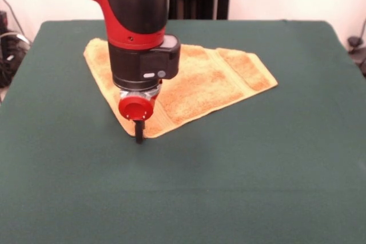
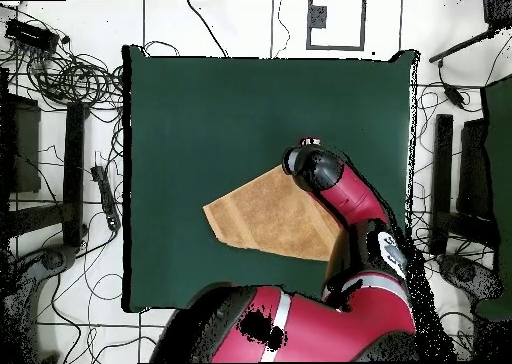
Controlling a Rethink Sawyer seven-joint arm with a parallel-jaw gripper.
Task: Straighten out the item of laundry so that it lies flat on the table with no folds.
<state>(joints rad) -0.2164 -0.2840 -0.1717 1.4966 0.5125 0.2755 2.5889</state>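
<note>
1. Front view: the golden-orange towel [image 1: 211, 81] lay on the far half of the green table [image 1: 257, 187], just left of the table's centre line. It was folded into a rough triangle, with corners toward 10 o'clock, 3 o'clock and 7 o'clock.
2. Front view: woven border bands ran across the towel's 3 o'clock end. A doubled layer showed there, so the cloth was not spread out flat.
3. Front view: the gripper [image 1: 139, 134] stood upright at the towel's 7 o'clock corner, its dark tip at the cloth's edge where it met the felt. Only a single dark prong was visible below the red round cap. Whether the jaws were parted or closed, and whether they held any cloth, could not be told.
4. Front view: the red and black arm [image 1: 137, 21] descended from 12 o'clock and hid the middle-left part of the towel.
5. Overhead view: the towel [image 2: 265, 218] lay slightly toward 5 o'clock of the table's centre. The arm [image 2: 345, 195] covered its right side, and the wrist stood over the towel's 1 o'clock corner.
6. Overhead view: beyond the table [image 2: 200, 110], cables [image 2: 70, 75] lay coiled on the pale floor toward 10 o'clock.
</note>
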